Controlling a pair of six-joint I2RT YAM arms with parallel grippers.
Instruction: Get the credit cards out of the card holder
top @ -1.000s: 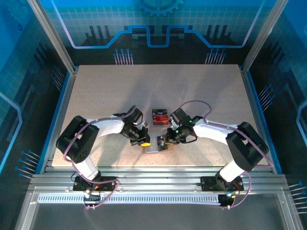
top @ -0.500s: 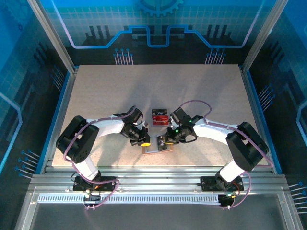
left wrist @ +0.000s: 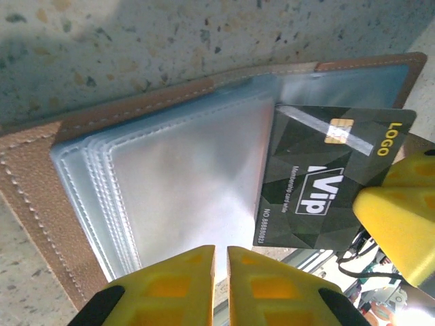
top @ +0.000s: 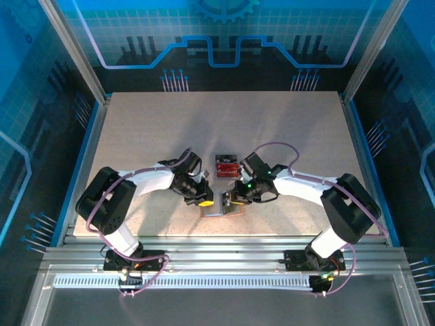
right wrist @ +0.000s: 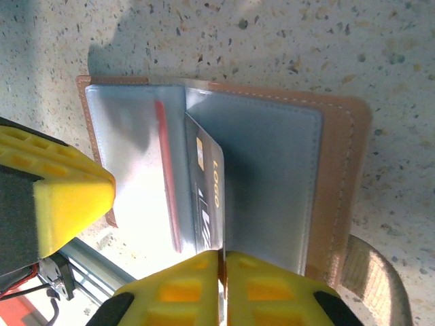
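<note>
Tan-brown leather, the card holder (right wrist: pixel 340 170) lies open near the middle of the table's (top: pixel 136 129) near edge, its clear sleeves facing up. You see a dark credit card (left wrist: pixel 319 183) sticking up from among those sleeves, and your right gripper (right wrist: pixel 221 261) pinches its edge, jaws pressed together on it. Your left gripper (left wrist: pixel 221 257) sits at the sleeves' edge, jaws a thin slit apart; whether they nip a sleeve you cannot tell. Red cards (top: pixel 225 166) lie just beyond the holder, toward the far edge.
</note>
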